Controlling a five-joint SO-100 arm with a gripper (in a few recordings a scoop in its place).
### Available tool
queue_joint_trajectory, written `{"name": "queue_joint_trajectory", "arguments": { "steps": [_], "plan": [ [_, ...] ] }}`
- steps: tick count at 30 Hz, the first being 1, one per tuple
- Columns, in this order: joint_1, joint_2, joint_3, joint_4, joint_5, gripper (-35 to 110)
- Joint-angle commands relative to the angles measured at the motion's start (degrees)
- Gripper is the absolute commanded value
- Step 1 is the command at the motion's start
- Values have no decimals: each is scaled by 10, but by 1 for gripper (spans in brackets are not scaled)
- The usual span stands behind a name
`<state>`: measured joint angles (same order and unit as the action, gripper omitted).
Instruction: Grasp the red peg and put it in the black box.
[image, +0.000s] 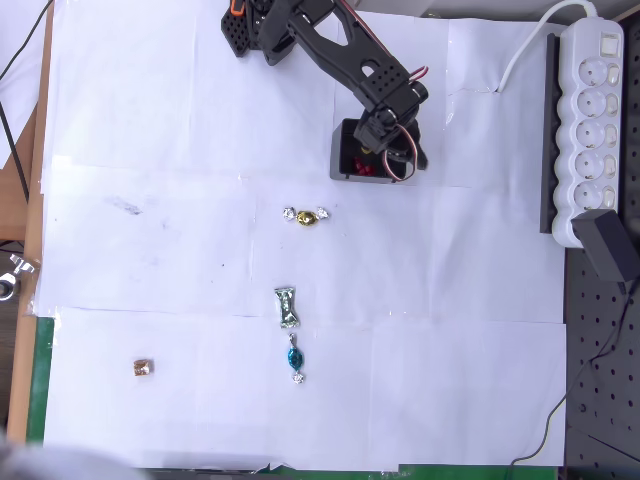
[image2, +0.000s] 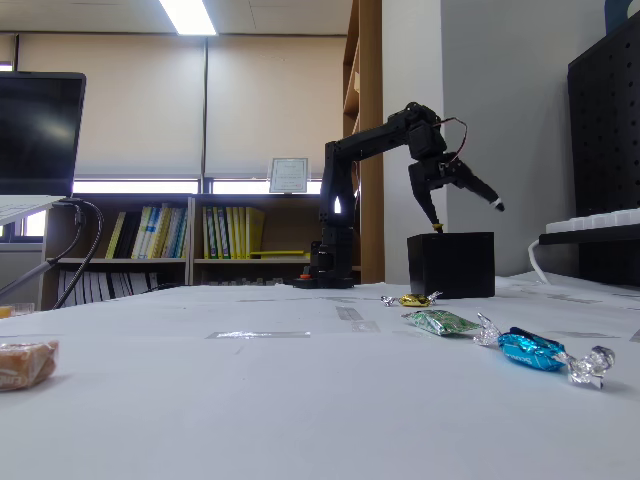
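Observation:
The black box (image: 343, 158) stands at the upper middle of the white paper in the overhead view, and in the fixed view it is a dark cube (image2: 451, 265). Small red pieces (image: 361, 166) lie inside it; I cannot tell which of them is the red peg. My gripper (image: 398, 155) hangs over the box's right half. The fixed view shows the gripper (image2: 467, 217) open: one finger points down at the box's rim, the other is splayed out to the right. Nothing shows between the fingers.
A gold candy (image: 305, 215), a green candy (image: 287, 307) and a blue candy (image: 295, 358) lie in a line below the box. A brown candy (image: 144, 368) sits at the lower left. A white power strip (image: 590, 120) runs along the right edge.

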<state>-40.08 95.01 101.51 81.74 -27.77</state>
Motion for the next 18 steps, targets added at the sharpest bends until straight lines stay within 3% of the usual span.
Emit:
{"name": "queue_joint_trajectory", "arguments": {
  "steps": [1, 6, 10, 18],
  "plan": [
    [-1, -18, 51, 8, -8, 45],
    [4, -36, 55, 34, -20, 35],
    [17, -69, 75, 58, -33, 0],
    [75, -142, 76, 91, -91, 0]
  ]
}}
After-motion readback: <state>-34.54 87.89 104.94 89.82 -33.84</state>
